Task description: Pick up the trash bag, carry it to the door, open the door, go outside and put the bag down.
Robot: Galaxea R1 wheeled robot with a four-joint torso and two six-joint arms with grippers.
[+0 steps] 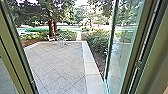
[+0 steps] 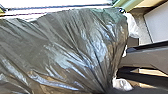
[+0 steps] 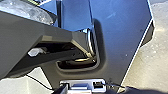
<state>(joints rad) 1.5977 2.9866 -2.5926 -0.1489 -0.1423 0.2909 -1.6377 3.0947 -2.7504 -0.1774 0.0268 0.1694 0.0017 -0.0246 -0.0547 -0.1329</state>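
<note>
Head view has the open door (image 1: 122, 55) and paved yard (image 1: 58, 62); left wrist view, left jaws (image 2: 106, 91) clenched on trash bag (image 2: 67, 50). Right jaws (image 3: 92, 90), I cannot tell.

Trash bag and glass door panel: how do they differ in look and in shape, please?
The trash bag is dark grey, while the glass door panel is see-through with a greenish tint. The bag is creased, its folds drawn together toward one place; the panel is flat and straight-edged.
</note>
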